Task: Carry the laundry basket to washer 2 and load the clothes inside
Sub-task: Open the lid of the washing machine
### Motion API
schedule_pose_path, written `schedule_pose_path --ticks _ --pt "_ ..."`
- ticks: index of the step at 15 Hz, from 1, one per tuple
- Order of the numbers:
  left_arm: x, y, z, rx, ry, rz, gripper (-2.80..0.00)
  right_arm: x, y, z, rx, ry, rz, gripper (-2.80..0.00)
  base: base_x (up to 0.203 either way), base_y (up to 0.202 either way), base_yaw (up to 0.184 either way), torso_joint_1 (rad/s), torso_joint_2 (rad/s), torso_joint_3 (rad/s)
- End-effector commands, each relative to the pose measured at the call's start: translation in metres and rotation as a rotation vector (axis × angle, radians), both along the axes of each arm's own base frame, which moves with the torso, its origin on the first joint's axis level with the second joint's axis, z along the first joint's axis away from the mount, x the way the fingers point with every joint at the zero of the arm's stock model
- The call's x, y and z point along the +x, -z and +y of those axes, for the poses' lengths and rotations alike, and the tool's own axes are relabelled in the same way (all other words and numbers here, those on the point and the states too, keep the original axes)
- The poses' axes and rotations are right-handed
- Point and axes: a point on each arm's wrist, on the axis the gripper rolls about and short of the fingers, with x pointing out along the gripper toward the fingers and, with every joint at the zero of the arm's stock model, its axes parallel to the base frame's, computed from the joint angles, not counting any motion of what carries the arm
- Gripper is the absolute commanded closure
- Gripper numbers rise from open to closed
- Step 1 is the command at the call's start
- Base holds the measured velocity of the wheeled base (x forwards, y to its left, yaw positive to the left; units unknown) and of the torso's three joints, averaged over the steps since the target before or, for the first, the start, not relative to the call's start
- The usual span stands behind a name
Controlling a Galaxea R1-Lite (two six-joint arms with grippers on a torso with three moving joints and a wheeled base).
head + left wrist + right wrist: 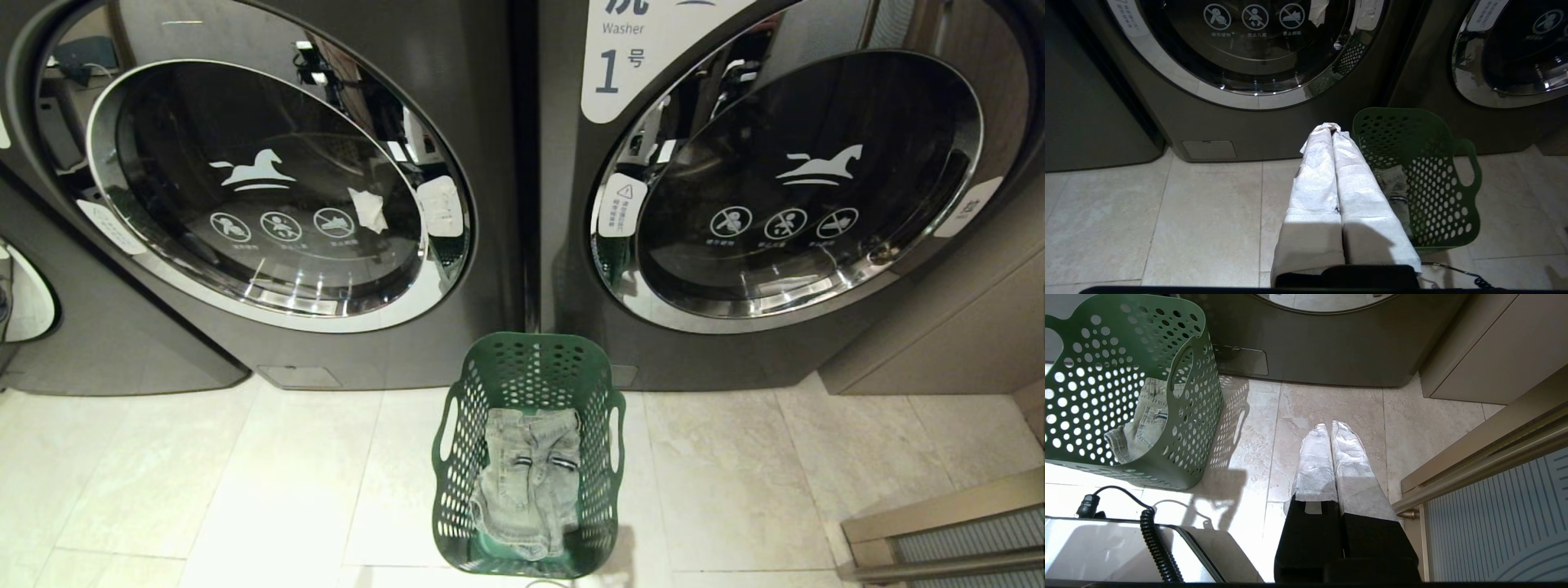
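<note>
1. A green perforated laundry basket (531,457) stands on the pale tiled floor (204,490), just in front of the seam between two front-loading washers, so it is not lined up squarely with either door.
2. Inside the basket lies a crumpled pair of light denim jeans (529,482), low against the bottom; nothing has been loaded yet.
3. The washer on the right (808,188) carries a label reading "Washer 1"; the washer on the left (269,188) shows no number in view, so it is probably washer 2, though that is a judgement; both round doors are shut.
4. The left tool (1333,130), its fingers wrapped in white cloth, is pinched together and holds nothing; it hangs just beside the basket's rim, on the side towards the left washer, likely placed to reach a handle or the door.
5. The right tool (1329,426) is likewise pressed closed and empty; it points at bare floor, apart from the basket on its other side, and looks parked.
6. Neither arm shows in the head view.
7. A coiled black cable (1155,539) lies near the robot's base.
</note>
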Motion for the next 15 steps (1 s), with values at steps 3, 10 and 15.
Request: schedule_pose_path --ticks 3,10,15 --pt "0.095 -0.063 -0.004 -0.1 0.112 0.238 0.0 0.0 0.0 0.0 -0.001 -0.002 -0.001 0.0 0.0 0.0 0.0 0.0 0.0 0.0" --pt "0.219 -0.02 -0.014 -0.151 0.301 0.484 -2.8 0.0 0.0 0.0 -0.001 -0.002 0.0 0.0 0.0 0.0 0.0 0.0 0.0 0.0" --pt "0.312 -0.003 -0.015 -0.11 0.447 0.303 -2.8 0.0 0.0 0.0 -0.001 -0.002 0.001 0.0 0.0 0.0 0.0 0.0 0.0 0.0"
